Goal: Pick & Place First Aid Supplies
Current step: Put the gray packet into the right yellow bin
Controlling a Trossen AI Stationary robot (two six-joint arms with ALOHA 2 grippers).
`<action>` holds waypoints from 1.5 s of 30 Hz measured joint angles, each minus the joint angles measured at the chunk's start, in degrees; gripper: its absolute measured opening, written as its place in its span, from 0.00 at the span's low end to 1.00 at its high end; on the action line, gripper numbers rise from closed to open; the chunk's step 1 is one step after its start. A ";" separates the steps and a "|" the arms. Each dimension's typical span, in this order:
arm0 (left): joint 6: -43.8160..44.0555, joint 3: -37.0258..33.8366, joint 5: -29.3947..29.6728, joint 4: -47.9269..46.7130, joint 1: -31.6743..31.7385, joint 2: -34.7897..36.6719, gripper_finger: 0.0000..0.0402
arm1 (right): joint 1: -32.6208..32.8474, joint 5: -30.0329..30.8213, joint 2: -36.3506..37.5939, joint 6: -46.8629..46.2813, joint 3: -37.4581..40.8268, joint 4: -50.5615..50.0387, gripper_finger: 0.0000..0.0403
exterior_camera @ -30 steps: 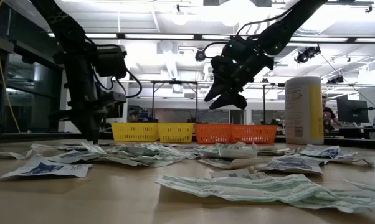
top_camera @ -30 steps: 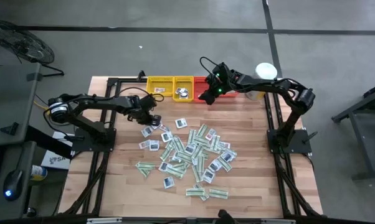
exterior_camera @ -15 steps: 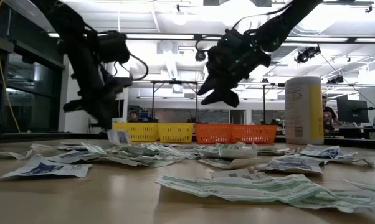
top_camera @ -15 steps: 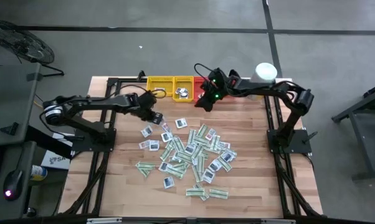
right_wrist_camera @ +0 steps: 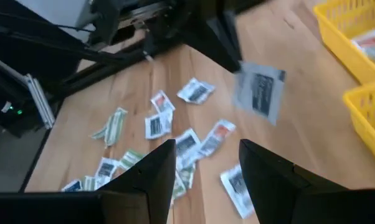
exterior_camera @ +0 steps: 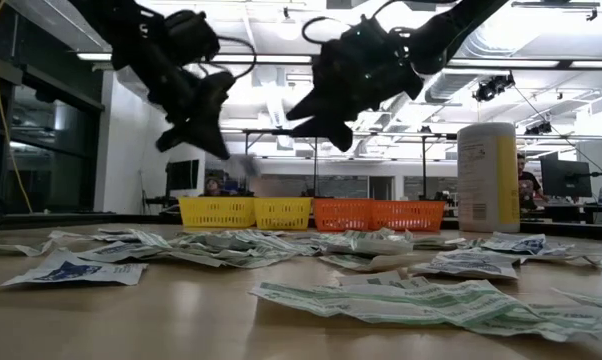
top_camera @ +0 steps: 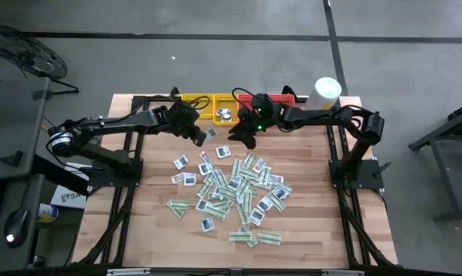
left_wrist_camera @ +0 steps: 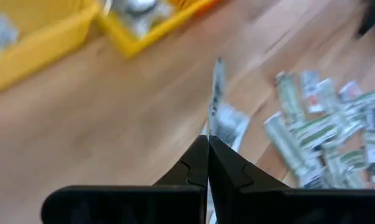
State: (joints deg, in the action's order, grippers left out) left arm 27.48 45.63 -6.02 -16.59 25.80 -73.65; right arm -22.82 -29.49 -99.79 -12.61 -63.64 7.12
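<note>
The first aid supplies [top_camera: 232, 190] lie in a loose pile of small flat packets on the wooden table [top_camera: 146, 230]. My left gripper [top_camera: 199, 133] hangs above the table between the pile and the yellow trays [top_camera: 209, 106], shut on one white packet with a dark centre [right_wrist_camera: 260, 89]. My right gripper [top_camera: 242, 138] hovers a little to its right with its fingers [right_wrist_camera: 153, 171] open and nothing between them. In the low view both grippers, left [exterior_camera: 219, 150] and right [exterior_camera: 316, 125], are well above the pile. My left gripper pinches the white packet between its two shut fingers by one edge [left_wrist_camera: 212, 127], seen edge-on in the left wrist view. The packet sticks out beyond the fingertips [left_wrist_camera: 207, 146] and hangs clear of the table, tilted.
Two yellow trays with a few packets inside and red trays [top_camera: 271, 100] stand in a row along the far edge. A tall white canister [top_camera: 327, 90] stands at the far right. Bare wood lies on the left side [top_camera: 143, 176] and the near side of the pile.
My left gripper has risen from the pile's far left edge with the packet, moved toward the far edge and the yellow trays, and rolled. The packet is lifted clear. My right gripper has swung from over the red trays toward the table's left, staying open.
</note>
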 joint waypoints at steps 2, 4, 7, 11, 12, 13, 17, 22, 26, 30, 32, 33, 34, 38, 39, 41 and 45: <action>-0.24 0.62 0.46 0.73 0.02 0.00 0.00 | 0.52 2.19 0.00 0.18 0.00 0.46 0.42; -0.28 1.14 1.80 1.99 0.02 0.00 0.00 | 0.77 4.31 0.00 -0.07 0.00 0.46 0.42; -0.10 1.28 4.41 5.89 0.09 -0.12 0.00 | 0.82 6.76 0.00 -1.04 0.00 0.48 0.42; 1.37 1.29 6.30 7.54 1.26 -0.93 0.00 | 0.69 9.42 0.00 -1.42 0.00 0.48 0.42; 1.67 1.29 6.01 7.67 1.69 -1.34 0.00 | 0.57 9.96 0.00 -1.63 0.00 0.48 0.42; 1.86 1.29 5.41 7.71 2.14 -1.88 0.00 | 0.36 10.37 0.00 -2.01 0.00 0.50 0.42; 2.56 1.29 3.28 8.46 4.09 -4.04 0.00 | -0.09 12.75 0.00 -3.48 0.00 0.48 0.42; 3.47 1.31 0.50 13.75 5.83 -7.26 0.00 | -1.08 16.55 0.00 -8.00 0.00 -0.80 0.42; 4.78 2.32 0.53 13.91 6.93 -9.78 0.00 | -2.54 18.72 0.00 -11.06 0.00 -4.40 0.42; 4.84 5.21 1.81 14.05 6.99 -12.97 0.00 | -4.04 19.53 0.00 -11.58 0.00 -7.67 0.42; 4.86 7.30 2.01 14.12 7.21 -14.88 0.00 | -4.63 19.48 0.00 -11.74 0.00 -8.56 0.41; 4.99 8.41 2.08 13.97 7.21 -15.92 0.00 | -4.83 19.42 0.03 -11.91 0.00 -8.96 0.40; 5.37 9.44 2.22 13.49 7.21 -17.09 0.00 | -5.09 19.37 0.18 -11.95 0.00 -9.61 0.40; 6.52 12.63 4.01 11.47 7.23 -21.43 0.00 | -6.05 21.00 1.52 -10.99 -0.02 -13.78 0.38; 7.38 13.47 4.02 11.11 7.23 -22.27 0.00 | -6.32 21.44 1.95 -10.31 -0.02 -15.11 0.38; 8.77 14.84 4.17 9.94 7.23 -23.84 0.00 | -6.85 22.61 2.96 -8.99 -0.03 -17.27 0.38; 10.46 16.31 4.93 8.46 7.21 -26.33 0.00 | -7.51 25.41 5.23 -6.20 -0.04 -21.54 0.38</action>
State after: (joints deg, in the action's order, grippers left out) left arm 37.94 61.94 -1.09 -8.14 33.01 -99.97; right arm -30.33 -4.08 -94.56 -18.81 -63.68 -14.42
